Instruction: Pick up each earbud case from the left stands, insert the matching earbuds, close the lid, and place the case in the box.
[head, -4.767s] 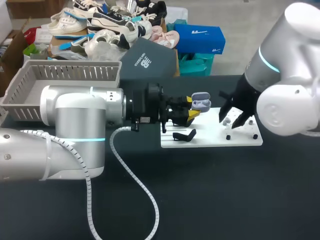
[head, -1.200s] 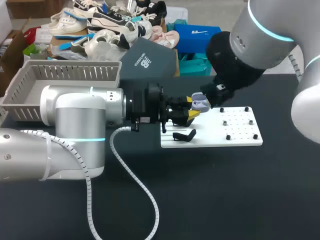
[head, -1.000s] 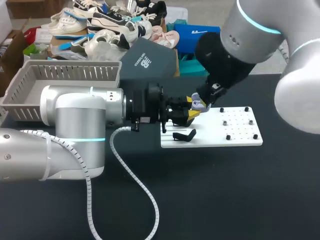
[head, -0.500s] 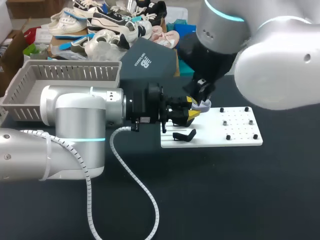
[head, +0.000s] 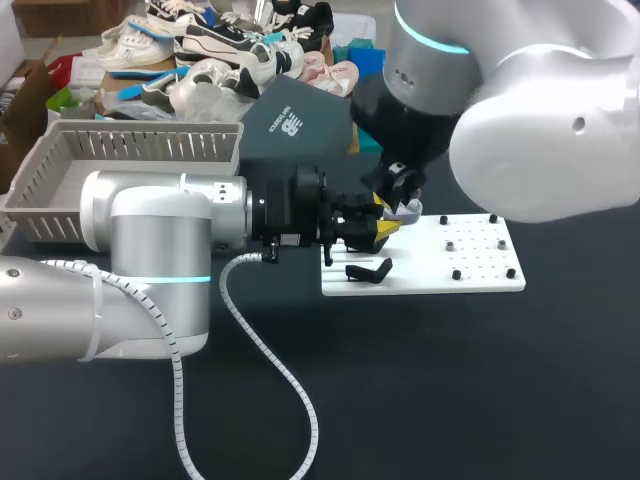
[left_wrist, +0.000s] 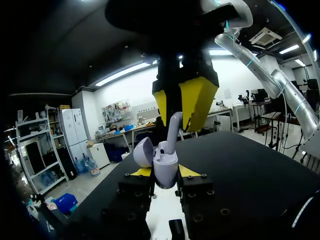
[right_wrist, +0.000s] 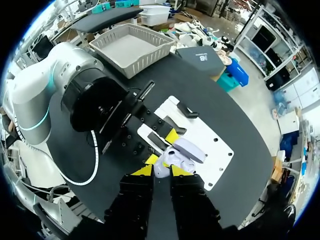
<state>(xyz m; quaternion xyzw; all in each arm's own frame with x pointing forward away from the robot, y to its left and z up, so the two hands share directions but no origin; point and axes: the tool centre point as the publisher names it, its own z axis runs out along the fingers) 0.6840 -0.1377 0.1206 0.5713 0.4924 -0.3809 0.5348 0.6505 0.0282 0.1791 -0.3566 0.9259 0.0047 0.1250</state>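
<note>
The left fingers are clenched on the grey earbud case from both sides. They hold it upright over the left end of the white plate, with its lid swung open. The right fingers stand directly above the case and pinch the stem of a white earbud, whose lower end sits in the open case. In the right wrist view the case lies just ahead of that arm's yellow tips, with the lid tilted away from them. The plate lies on the black worktop toward its far edge, a little right of the middle. A black stand sits on the plate's left end, close by the held case. A grey basket stands at the worktop's far left corner, well apart from the case
</note>
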